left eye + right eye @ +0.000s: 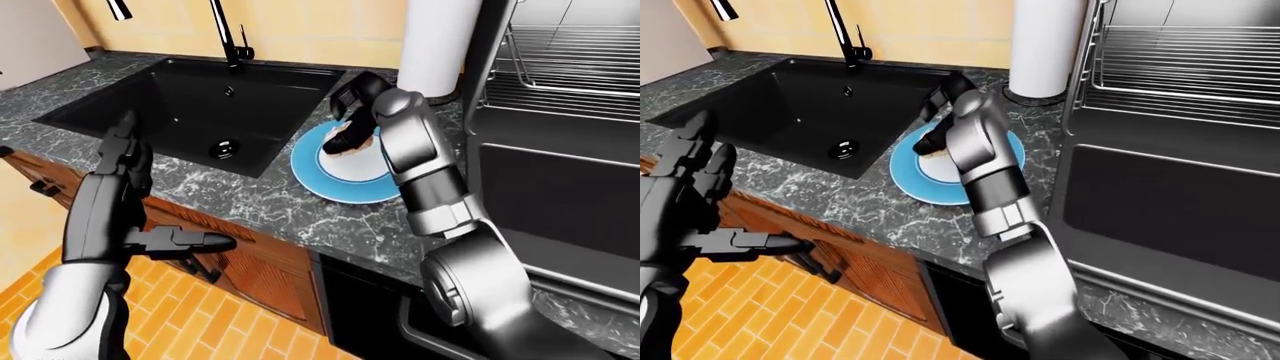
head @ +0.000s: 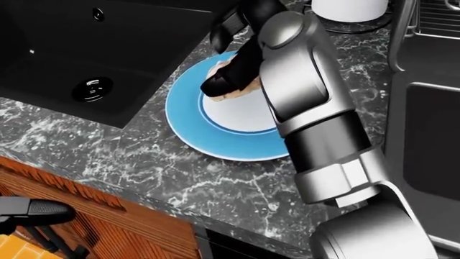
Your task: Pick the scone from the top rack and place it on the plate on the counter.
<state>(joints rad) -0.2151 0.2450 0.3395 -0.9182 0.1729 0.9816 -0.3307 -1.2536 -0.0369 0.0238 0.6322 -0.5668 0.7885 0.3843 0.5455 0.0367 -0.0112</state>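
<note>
A tan scone (image 2: 231, 86) rests on the white centre of a blue-rimmed plate (image 2: 188, 129) on the dark marble counter, beside the sink. My right hand (image 2: 224, 70) reaches over the plate with its black fingers closed round the scone; my forearm hides part of the plate. In the left-eye view the same hand (image 1: 348, 133) sits on the scone over the plate (image 1: 322, 184). My left hand (image 1: 125, 150) hangs open and empty at the left, over the counter's edge. The wire rack (image 1: 1185, 67) stands at the upper right.
A black sink (image 1: 190, 105) with a tall faucet (image 1: 228, 34) lies left of the plate. A white paper-towel roll (image 1: 440, 45) stands above the plate. An open oven's dark door (image 1: 1170, 210) fills the right. Wooden cabinets (image 1: 260, 270) and orange floor lie below.
</note>
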